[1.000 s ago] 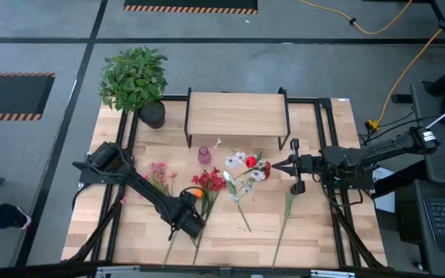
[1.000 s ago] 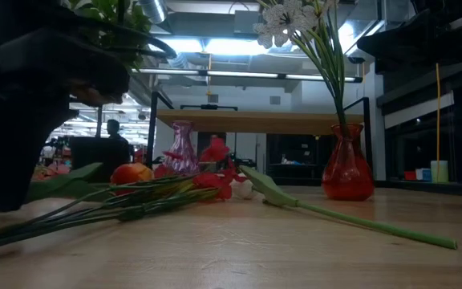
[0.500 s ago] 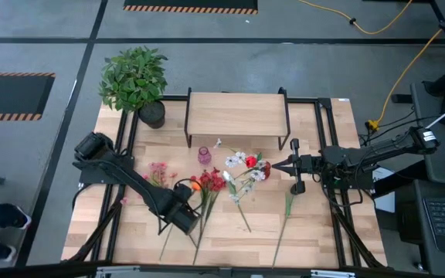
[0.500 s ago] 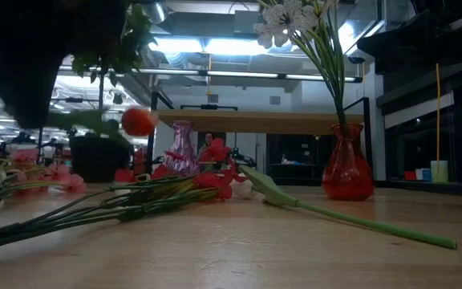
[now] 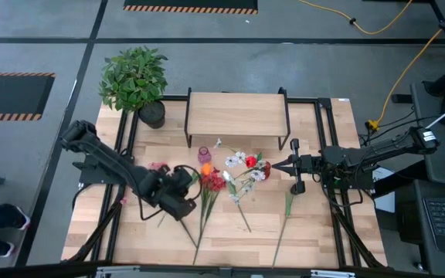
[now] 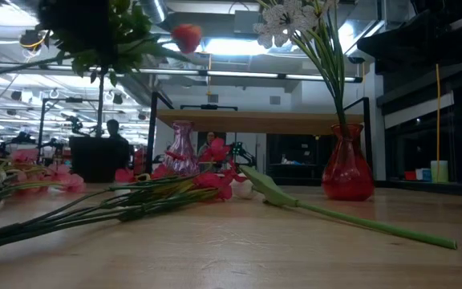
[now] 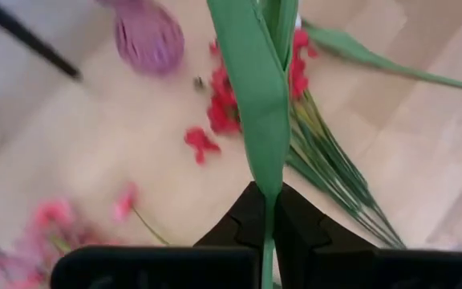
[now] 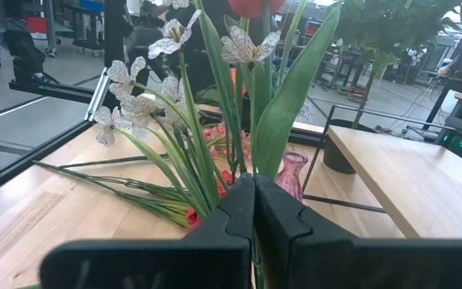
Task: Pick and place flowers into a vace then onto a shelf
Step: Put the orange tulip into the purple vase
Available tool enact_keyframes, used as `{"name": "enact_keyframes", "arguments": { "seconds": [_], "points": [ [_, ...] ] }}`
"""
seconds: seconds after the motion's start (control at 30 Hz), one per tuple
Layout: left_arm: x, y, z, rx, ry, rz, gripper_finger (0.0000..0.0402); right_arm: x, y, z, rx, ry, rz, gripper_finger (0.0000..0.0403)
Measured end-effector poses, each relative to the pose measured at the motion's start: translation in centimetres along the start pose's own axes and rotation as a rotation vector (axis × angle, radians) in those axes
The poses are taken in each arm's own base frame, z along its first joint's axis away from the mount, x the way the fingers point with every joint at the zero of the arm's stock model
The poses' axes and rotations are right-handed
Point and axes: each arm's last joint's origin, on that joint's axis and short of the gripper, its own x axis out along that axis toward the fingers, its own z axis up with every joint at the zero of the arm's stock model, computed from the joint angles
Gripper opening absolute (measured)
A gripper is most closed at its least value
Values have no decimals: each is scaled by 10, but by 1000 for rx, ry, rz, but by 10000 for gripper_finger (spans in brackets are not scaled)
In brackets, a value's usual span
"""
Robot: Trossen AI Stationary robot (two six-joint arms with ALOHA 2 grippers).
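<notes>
My left gripper [image 5: 182,188] [image 7: 267,210] hangs above the table's left middle, shut on one green-stemmed flower whose orange-red bloom [image 5: 205,168] [image 6: 187,36] is high over the table. My right gripper [image 5: 283,164] [image 8: 253,191] is right of centre, shut at the stems of the white and red flowers [image 5: 246,164] [image 8: 215,104] standing in a red vase [image 6: 347,170], which rests on its base. More flowers [image 5: 213,185] [image 6: 135,205] lie flat on the tabletop. A small pink vase [image 5: 204,155] [image 6: 181,148] stands before the shelf [image 5: 236,114]. My left gripper pinches the flower's green stem [image 7: 268,172] between its two fingers, with a broad leaf rising just past them. The flower is lifted clear of the table, its bloom toward the far side. My right gripper reaches level from the table's right and is shut on the bunched stems [image 8: 257,160] above the red vase. Its own fingers hide the exact spot. The bunch stands upright.
A bushy potted plant [image 5: 134,77] stands at the far left corner. Pink flowers [image 5: 158,171] lie left of the left gripper, and a single stem [image 5: 284,220] lies near the right front. Black frame rails run along both table sides.
My left gripper has moved up and toward the far edge from the near-left part of the table, carrying the orange-bloomed flower. Its bloom has risen from table level to high above it. The right arm and the red vase have kept still.
</notes>
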Motion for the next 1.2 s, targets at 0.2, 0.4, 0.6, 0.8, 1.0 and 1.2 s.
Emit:
{"name": "enact_keyframes", "arguments": {
  "seconds": [0.2, 0.4, 0.6, 0.8, 1.0, 1.2],
  "points": [
    [-9, 11, 13, 118, -112, 29, 4, 0, 0, 0, 0, 0, -1, 12],
    [-13, 23, 13, 162, -223, -26, 4, 0, 0, 0, -4, 0, -1, 12],
    [-1, 51, 8, 174, -383, -168, 4, 0, 0, 0, -4, 0, -1, 12],
    [-11, 85, 20, 205, -597, -216, 4, 0, 0, 0, 0, 0, -1, 12],
    [-5, 103, 31, 222, -808, -239, 4, 0, 0, 0, 4, 1, -1, 12],
    [4, 114, 44, 265, -953, -271, 4, 0, 0, -2, 54, 18, 1, 12]
  ]
}}
